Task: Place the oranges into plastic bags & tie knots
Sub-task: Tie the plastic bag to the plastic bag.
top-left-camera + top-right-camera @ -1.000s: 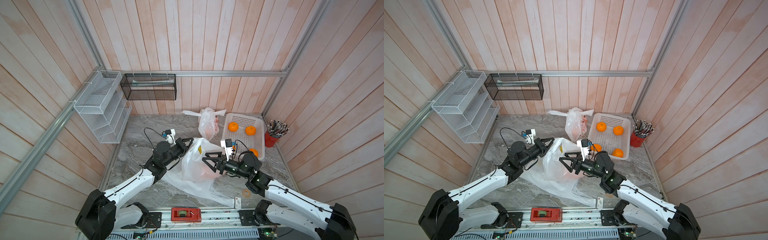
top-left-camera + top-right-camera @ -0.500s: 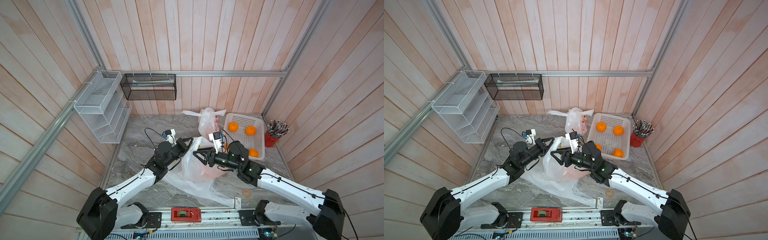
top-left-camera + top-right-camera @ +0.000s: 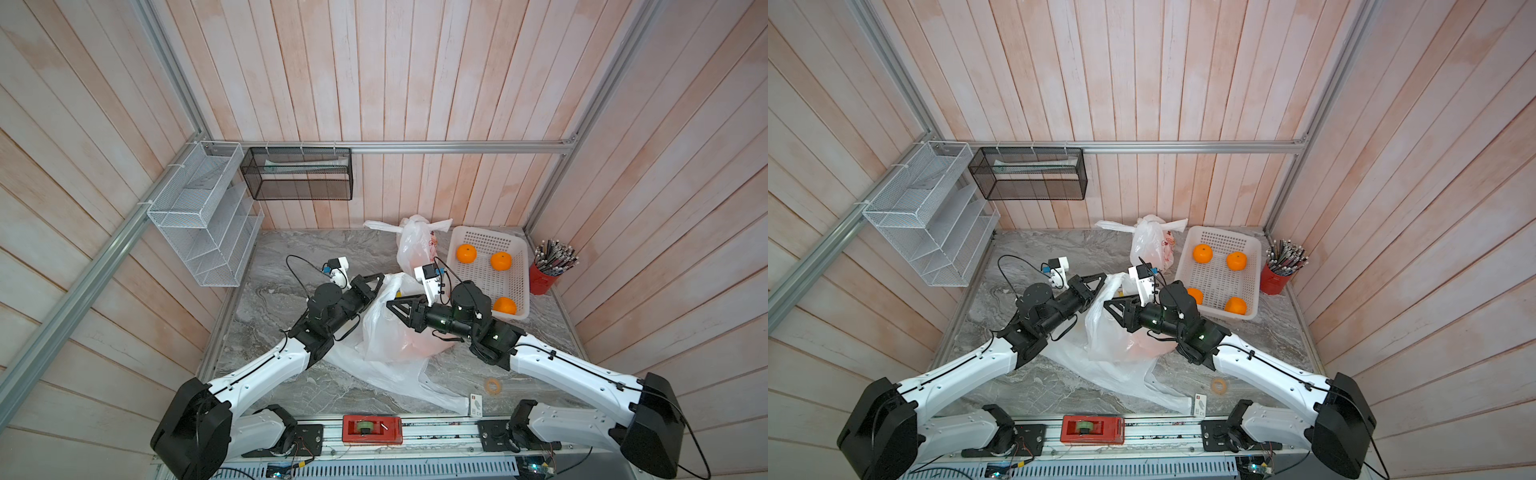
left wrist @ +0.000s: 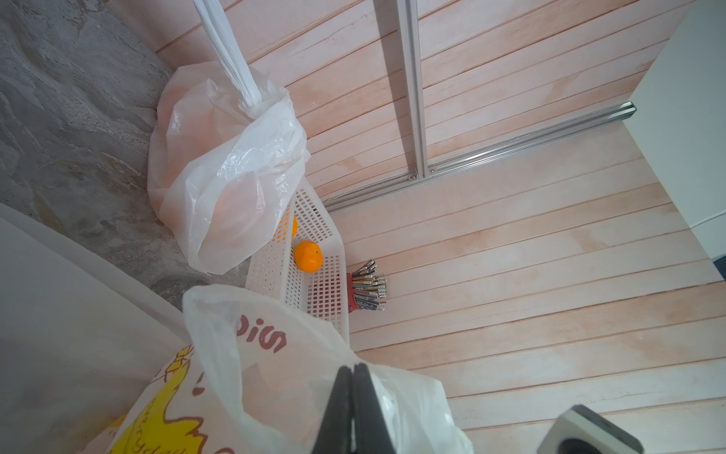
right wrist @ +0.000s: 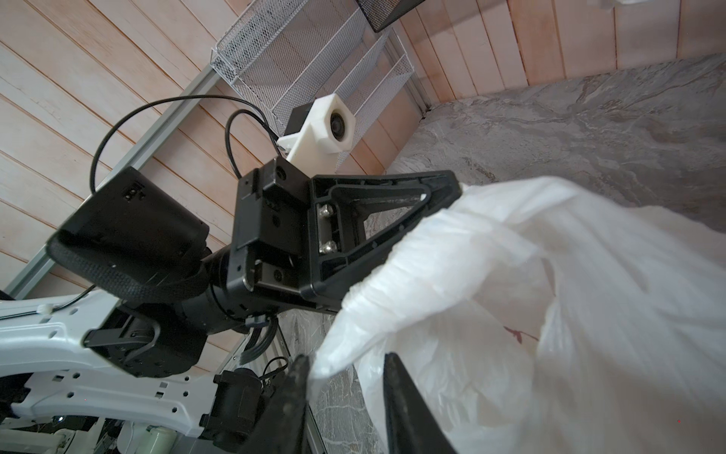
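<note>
Bag at mid-table between two grippers.
Left gripper (image 4: 353,367) is pinched on the bag (image 3: 386,336) rim. Right gripper (image 5: 345,357) jaws are spread around a bag edge. Beyond: knotted bag (image 3: 415,245), oranges (image 3: 1202,253) in basket (image 3: 482,241).

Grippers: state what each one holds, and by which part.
Left gripper pinches the open plastic bag by a bunched handle strip. Right gripper holds nothing: its jaws stand apart around the same strip.
</note>
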Robot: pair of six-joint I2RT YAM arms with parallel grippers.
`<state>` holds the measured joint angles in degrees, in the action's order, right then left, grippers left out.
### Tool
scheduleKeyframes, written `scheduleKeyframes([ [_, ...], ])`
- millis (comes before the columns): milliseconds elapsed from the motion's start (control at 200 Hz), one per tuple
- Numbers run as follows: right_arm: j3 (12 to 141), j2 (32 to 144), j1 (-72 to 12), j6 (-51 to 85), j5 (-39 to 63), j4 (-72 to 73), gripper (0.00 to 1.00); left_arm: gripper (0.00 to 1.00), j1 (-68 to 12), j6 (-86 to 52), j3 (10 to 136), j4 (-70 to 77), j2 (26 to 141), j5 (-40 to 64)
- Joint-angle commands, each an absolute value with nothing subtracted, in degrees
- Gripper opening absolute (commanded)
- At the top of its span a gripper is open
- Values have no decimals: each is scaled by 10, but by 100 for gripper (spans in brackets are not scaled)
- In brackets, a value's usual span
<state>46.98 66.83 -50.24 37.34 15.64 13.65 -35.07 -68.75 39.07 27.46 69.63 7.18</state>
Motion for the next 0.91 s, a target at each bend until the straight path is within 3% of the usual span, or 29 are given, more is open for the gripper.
scheduleKeyframes([
  [0,489,668,-506,364,145,149,29,0,-354,-672,389,267,687,66],
  [70,487,669,-506,361,145,149,17,0,-355,-670,389,266,686,64],
  [140,487,666,-507,357,141,143,0,0,-354,-662,389,262,682,59],
  [360,484,637,-506,312,82,50,0,0,-328,-597,392,226,646,19],
  [690,444,566,-487,273,-171,-211,0,0,-272,-504,394,141,603,-41],
  [785,435,554,-450,278,-165,-234,0,0,-272,-476,392,120,603,-64],
  [900,423,525,-424,220,-65,-194,0,0,-272,-454,375,136,609,-47],
])
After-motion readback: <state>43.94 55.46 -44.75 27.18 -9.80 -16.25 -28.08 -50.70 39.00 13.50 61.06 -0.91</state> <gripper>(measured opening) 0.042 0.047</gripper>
